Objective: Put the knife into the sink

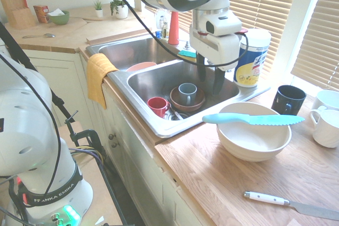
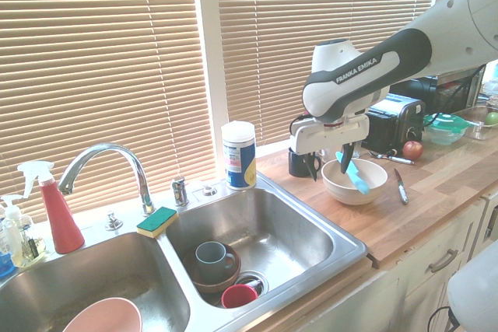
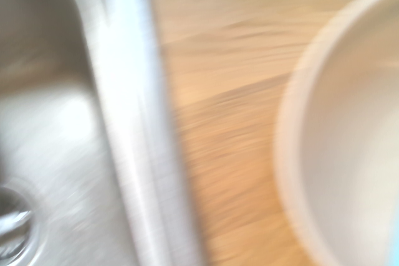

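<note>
Turquoise knife [image 1: 253, 119] across the white bowl [image 1: 254, 138], "FRANKA EMIKA" arm's end effector [image 1: 210, 81] (open, empty) above the sink [image 1: 159, 80] rim.

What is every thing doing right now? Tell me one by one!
gripper: open, empty.
turquoise knife: lying across the white bowl's rim.
white bowl: upright on the counter.
sink: holds dishes.
grey cup: upright in the sink.
white-handled knife: flat on the counter.

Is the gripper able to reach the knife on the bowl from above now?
Probably yes. The knife lies across the bowl rim with nothing over it, and the open gripper hangs above the sink edge next to the bowl.
</note>
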Controlling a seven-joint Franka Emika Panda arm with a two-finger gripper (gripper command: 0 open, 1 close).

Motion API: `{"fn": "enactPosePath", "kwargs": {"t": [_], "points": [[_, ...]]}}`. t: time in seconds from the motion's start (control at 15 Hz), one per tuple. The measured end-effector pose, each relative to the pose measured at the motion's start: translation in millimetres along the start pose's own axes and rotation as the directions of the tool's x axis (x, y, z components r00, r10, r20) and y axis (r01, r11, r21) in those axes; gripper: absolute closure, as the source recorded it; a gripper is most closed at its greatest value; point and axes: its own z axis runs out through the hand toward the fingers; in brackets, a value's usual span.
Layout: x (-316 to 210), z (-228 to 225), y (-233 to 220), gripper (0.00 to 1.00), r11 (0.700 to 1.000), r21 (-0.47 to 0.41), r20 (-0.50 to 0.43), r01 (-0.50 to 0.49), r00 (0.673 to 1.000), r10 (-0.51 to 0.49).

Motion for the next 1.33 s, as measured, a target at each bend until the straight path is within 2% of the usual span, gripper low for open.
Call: {"fn": "enactPosePath", "kwargs": {"t": [0.27,0.53,0.6,1.33], "points": [[44.9,18.4,40.2,0.0,0.992,-0.006,0.014,-0.129,0.992,0.129],[56.2,52.7,53.6,0.0,0.988,0.017,0.006,-0.154,0.988,0.154],[57.7,59.2,52.5,1.0,0.989,0.029,0.001,-0.147,0.989,0.147],[53.4,67.8,44.4,1.0,0.993,0.065,-0.021,-0.096,0.995,0.098]]}}
